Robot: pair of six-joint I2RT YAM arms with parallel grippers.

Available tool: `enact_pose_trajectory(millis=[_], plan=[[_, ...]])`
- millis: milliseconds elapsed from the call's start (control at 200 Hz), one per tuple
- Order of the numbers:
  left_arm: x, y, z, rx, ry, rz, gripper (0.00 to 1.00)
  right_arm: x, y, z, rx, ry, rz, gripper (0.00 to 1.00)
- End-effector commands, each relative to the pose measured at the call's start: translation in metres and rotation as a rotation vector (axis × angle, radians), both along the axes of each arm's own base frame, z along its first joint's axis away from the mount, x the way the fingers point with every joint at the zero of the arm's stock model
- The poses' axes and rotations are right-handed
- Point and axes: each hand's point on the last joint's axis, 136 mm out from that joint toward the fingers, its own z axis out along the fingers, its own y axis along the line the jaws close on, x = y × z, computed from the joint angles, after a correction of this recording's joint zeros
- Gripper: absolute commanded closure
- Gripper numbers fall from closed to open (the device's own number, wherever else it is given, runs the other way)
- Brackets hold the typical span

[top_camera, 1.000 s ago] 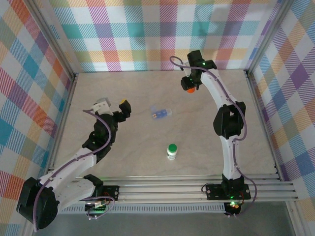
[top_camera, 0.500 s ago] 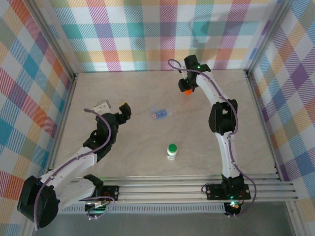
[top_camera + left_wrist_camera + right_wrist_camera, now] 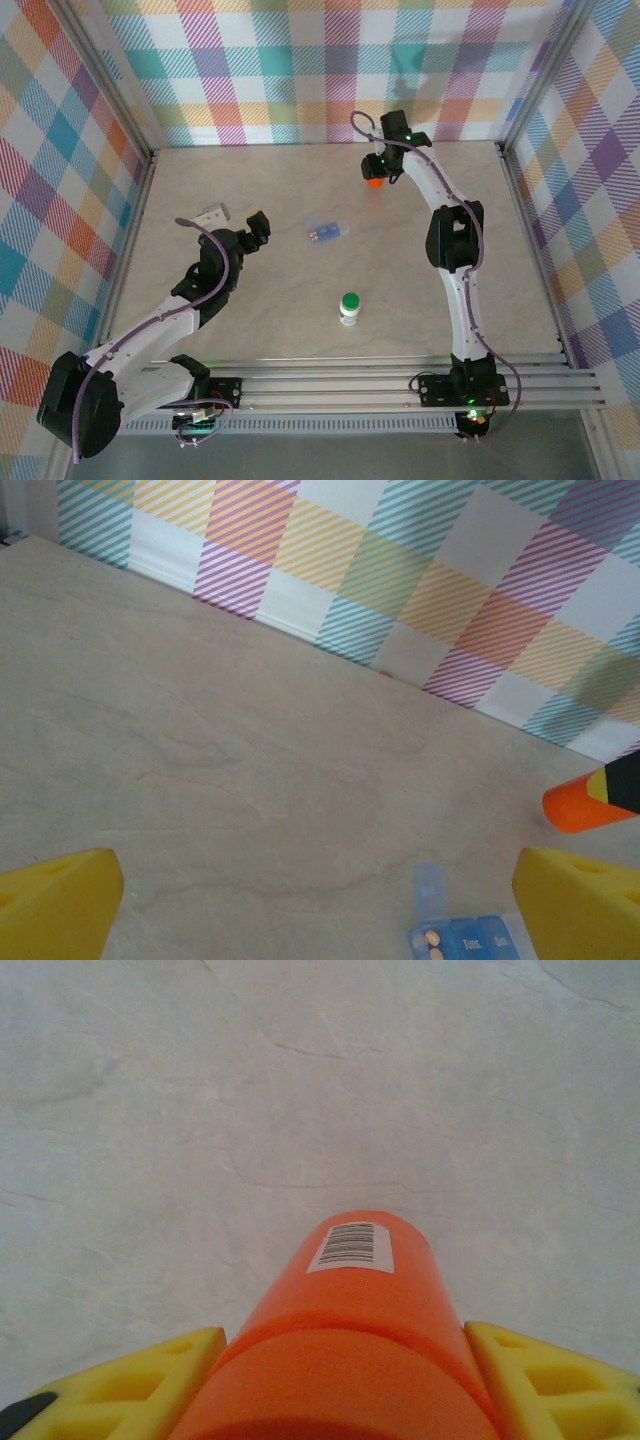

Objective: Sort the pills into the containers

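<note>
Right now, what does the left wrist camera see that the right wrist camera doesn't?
Left wrist camera: the pale-blue pill box, one flap raised, with pale-orange pills in a compartment, the plaid wall behind, and the left claw spread wide open. Right wrist camera: a barcode label on the orange bottle, with the right claw closed around that bottle. Both: the orange bottle and the beige tabletop.

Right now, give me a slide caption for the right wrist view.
Right wrist view: yellow fingers clamp an orange bottle with a barcode label, pale marbled tabletop beyond.
</note>
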Motion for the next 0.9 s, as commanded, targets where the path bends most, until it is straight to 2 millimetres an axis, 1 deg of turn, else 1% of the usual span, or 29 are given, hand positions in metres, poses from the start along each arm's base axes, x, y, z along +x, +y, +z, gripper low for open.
enact_pose_trajectory(millis=[0,85,205,300,420,645,720,805,895], plan=[[0.007,-0.003,0.015,-0.017,-0.033,-0.007,0.00,0.001,0.030,0.030,0.128,-0.048,0.038,0.62],[0.008,-0.006,0.012,-0.019,-0.026,-0.016,0.00,0.002,0.039,0.029,0.135,-0.055,0.050,0.61],[0.009,-0.007,0.009,-0.019,-0.017,-0.018,0.00,0.002,0.054,0.020,0.164,-0.051,0.070,0.60],[0.009,-0.008,0.007,-0.016,-0.011,-0.021,0.00,0.004,0.060,0.013,0.162,-0.051,0.072,0.60],[0.009,-0.007,0.010,-0.012,-0.015,-0.018,0.00,0.004,0.059,0.010,0.118,-0.056,0.059,0.59],[0.010,-0.008,0.006,-0.012,-0.007,-0.018,0.00,0.003,0.062,0.008,0.089,-0.060,0.062,0.55],[0.011,-0.009,0.005,-0.012,-0.004,-0.022,0.00,0.004,0.062,0.007,0.078,-0.064,0.060,0.52],[0.011,-0.009,0.005,-0.012,-0.001,-0.021,0.00,0.004,0.062,0.007,0.076,-0.068,0.056,0.44],[0.011,-0.008,0.006,-0.010,-0.003,-0.018,0.00,0.004,0.062,0.005,0.076,-0.061,0.057,0.42]])
